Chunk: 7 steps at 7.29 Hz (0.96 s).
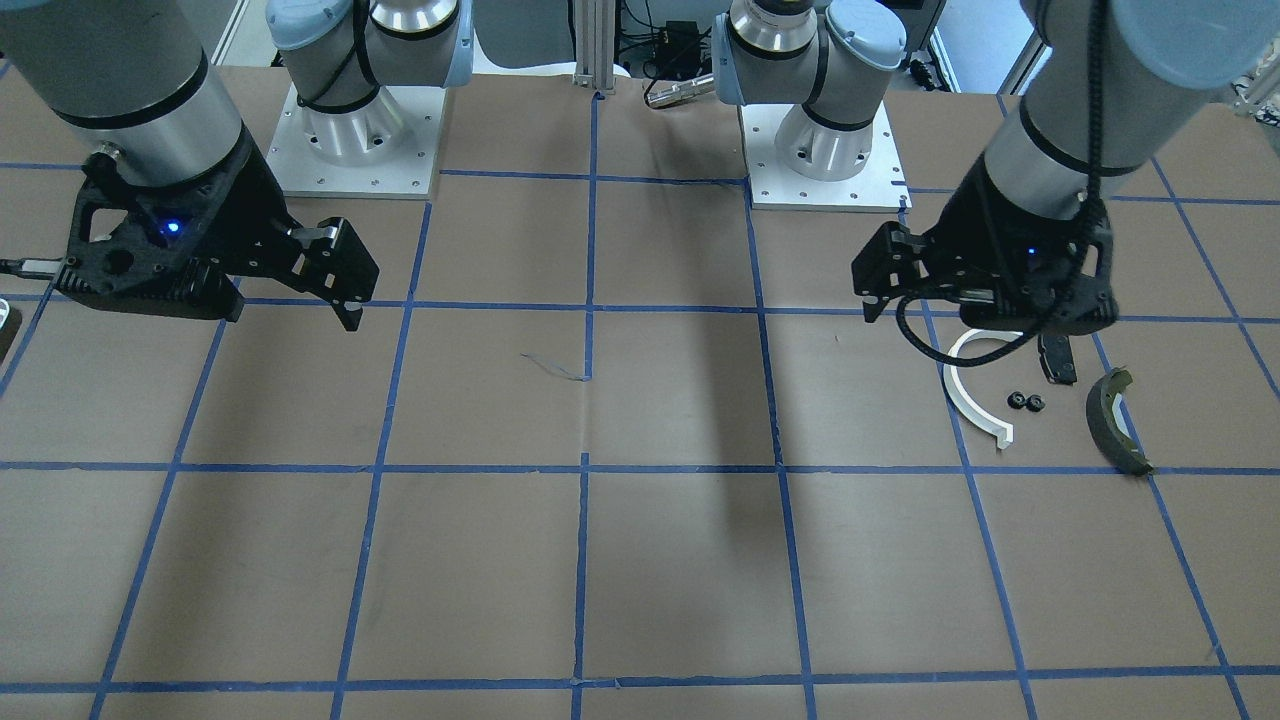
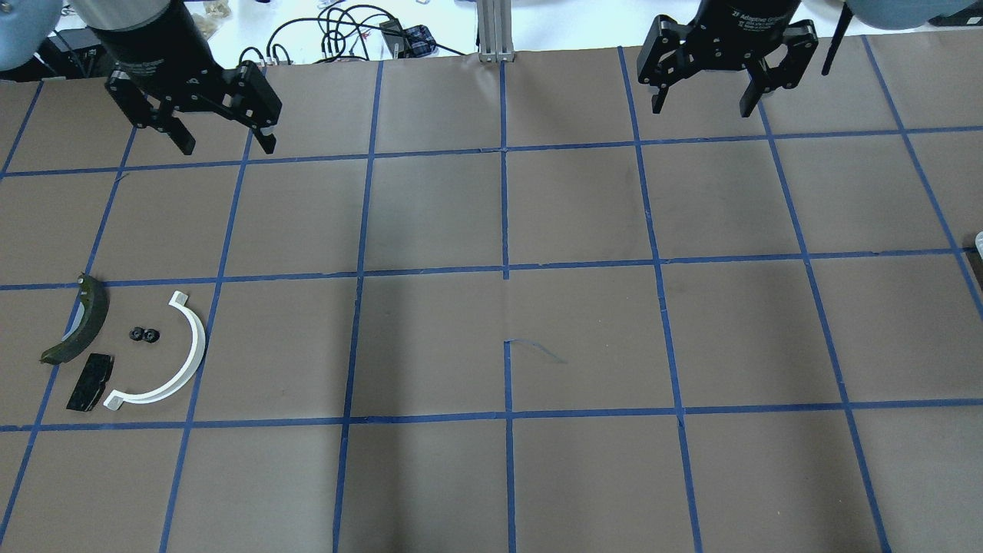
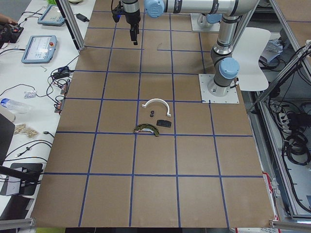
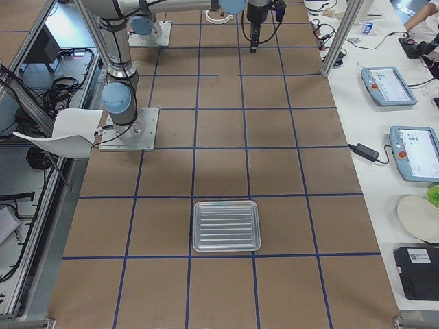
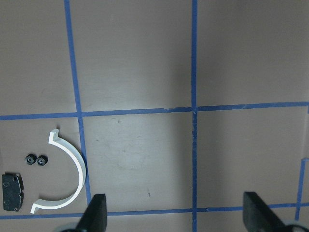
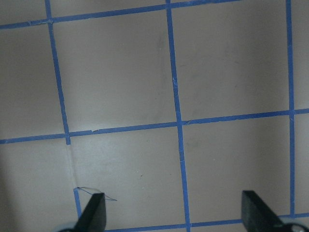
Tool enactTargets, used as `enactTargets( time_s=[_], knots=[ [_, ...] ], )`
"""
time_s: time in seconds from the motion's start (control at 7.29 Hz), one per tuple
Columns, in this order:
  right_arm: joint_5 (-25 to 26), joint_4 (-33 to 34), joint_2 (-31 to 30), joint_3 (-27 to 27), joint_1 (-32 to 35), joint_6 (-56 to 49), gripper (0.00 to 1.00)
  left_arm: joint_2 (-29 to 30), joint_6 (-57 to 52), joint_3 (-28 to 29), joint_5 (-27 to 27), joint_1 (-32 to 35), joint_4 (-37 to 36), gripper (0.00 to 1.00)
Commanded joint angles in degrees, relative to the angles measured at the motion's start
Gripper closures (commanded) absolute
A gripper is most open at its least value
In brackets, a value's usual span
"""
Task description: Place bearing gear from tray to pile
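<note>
The pile lies at the table's left: a white half-ring arc [image 2: 198, 349], a flat black pad [image 2: 91, 382] and a dark olive-edged shoe [image 2: 84, 322]. Two small black bearing gears [image 2: 143, 335] lie side by side between the arc and the shoe; they also show in the left wrist view [image 5: 36, 159]. The clear ribbed tray [image 4: 226, 203] stands at the table's right end and looks empty. My left gripper [image 2: 226, 146] is open and empty, held high, beyond the pile. My right gripper [image 2: 703, 109] is open and empty, high over the far right squares.
Brown paper with a blue tape grid [image 2: 504, 269] covers the table. The two arm bases [image 1: 360, 140] stand on white plates at the robot's edge. Cables and tablets lie on the side bench [image 4: 387, 86] beyond the table.
</note>
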State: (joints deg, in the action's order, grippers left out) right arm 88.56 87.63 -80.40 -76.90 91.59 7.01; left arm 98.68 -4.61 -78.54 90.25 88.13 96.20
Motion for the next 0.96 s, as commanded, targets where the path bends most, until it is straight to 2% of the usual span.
enactTargets(
  time_s=[0.0, 0.55, 0.82],
  knots=[
    [0.03, 0.09, 0.15, 0.0, 0.0, -0.07, 0.0, -0.94, 3.82, -0.65, -0.6, 4.23, -0.05, 0.0],
    [0.56, 0.44, 0.42, 0.0, 0.0, -0.07, 0.0, -2.78, 2.95, -1.78, -0.69, 3.81, 0.39, 0.0],
    [0.65, 4.72, 0.68, 0.0, -0.09, -1.55, 0.0, -5.06, 2.59, -5.82, -0.78, 2.41, -0.57, 0.0]
  ],
)
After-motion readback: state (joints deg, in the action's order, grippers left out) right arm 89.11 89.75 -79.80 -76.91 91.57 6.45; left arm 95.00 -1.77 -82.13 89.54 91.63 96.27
